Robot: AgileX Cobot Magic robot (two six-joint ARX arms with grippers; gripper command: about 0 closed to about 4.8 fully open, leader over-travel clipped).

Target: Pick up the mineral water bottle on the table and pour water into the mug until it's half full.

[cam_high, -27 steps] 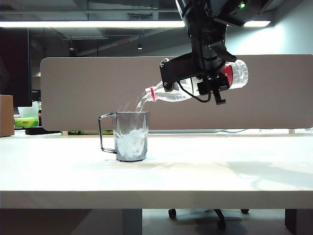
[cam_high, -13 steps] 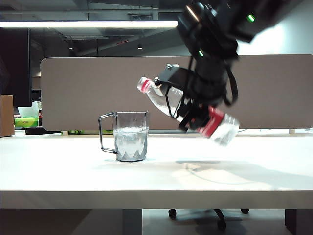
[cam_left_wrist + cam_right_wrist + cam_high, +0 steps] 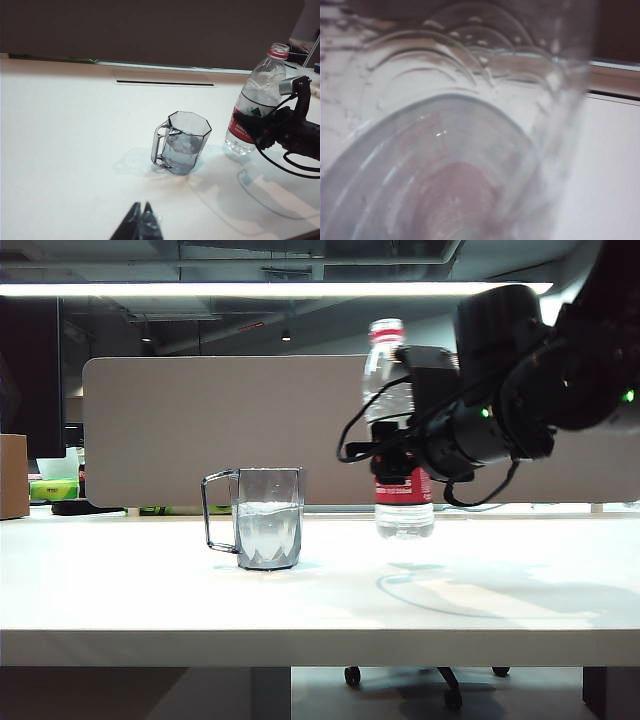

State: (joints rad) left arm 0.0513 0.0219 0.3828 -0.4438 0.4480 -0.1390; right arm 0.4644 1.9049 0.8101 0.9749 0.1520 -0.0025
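Observation:
The mineral water bottle [image 3: 404,502] stands upright, uncapped, to the right of the mug [image 3: 268,530], its base a little above the table [image 3: 150,590]. My right gripper [image 3: 400,455] is shut on the bottle's middle, reaching in from the right. The bottle [image 3: 450,150] fills the right wrist view and hides the fingers there. In the left wrist view the bottle [image 3: 255,100] and right gripper [image 3: 255,122] are beside the mug [image 3: 182,145]. Water [image 3: 268,535] fills the mug to somewhat above its middle. My left gripper [image 3: 141,207] is shut and empty, well short of the mug.
A grey partition panel [image 3: 180,430] runs along the table's back edge. A cardboard box [image 3: 12,475] sits at the far left. A cable slot [image 3: 165,82] lies in the table behind the mug.
The right arm has swung the bottle from a pouring tilt over the mug back to upright and moved it down. Pouring has stopped and the water has settled. The left gripper is unmoved.

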